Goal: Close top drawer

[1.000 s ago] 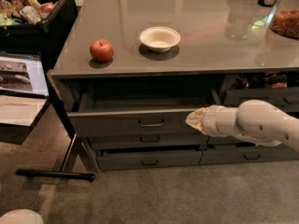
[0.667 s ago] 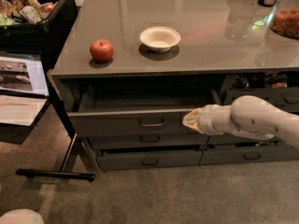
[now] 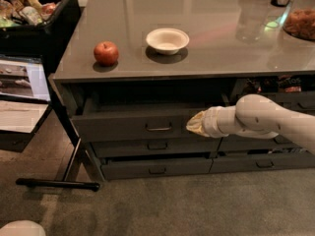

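Observation:
The top drawer [image 3: 123,124] is a wide dark-grey drawer under the counter's left half. It stands pulled out a little, with a dark gap above its front. Its small metal pull handle [image 3: 158,128] is at the middle of the front. My gripper [image 3: 195,124] comes in from the right on a white arm [image 3: 266,122]. Its tip is at the drawer front, just right of the handle, and looks to be touching the front.
A red apple [image 3: 106,52] and a white bowl [image 3: 167,40] sit on the grey counter [image 3: 206,14]. Shallower grey drawers [image 3: 156,145] lie below the top one. A black bin of snacks [image 3: 29,9] stands at the left. A black stand base [image 3: 56,183] lies on the carpet.
My gripper has moved left along the drawer front, closer to the handle. The drawer looks slightly less open than before.

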Controlling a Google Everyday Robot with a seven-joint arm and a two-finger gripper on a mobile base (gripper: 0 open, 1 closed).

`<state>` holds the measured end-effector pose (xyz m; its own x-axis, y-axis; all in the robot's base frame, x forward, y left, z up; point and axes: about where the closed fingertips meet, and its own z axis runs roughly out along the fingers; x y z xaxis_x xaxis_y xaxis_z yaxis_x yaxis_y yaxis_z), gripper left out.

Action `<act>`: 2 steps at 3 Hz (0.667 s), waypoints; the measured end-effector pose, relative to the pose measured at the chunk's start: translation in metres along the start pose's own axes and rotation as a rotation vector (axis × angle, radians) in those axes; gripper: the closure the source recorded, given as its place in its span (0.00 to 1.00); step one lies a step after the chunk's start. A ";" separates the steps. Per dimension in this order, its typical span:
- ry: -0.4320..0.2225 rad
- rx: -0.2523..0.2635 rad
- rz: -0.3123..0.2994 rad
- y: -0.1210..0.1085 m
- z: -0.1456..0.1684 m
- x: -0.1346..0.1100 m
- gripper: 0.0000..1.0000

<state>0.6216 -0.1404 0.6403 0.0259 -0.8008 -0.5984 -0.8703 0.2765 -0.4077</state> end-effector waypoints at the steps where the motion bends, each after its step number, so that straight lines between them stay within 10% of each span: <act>1: -0.020 -0.015 -0.033 -0.007 0.013 -0.013 1.00; 2: -0.028 -0.039 -0.062 -0.012 0.030 -0.020 1.00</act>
<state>0.6461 -0.1122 0.6367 0.0935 -0.8002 -0.5925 -0.8851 0.2057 -0.4174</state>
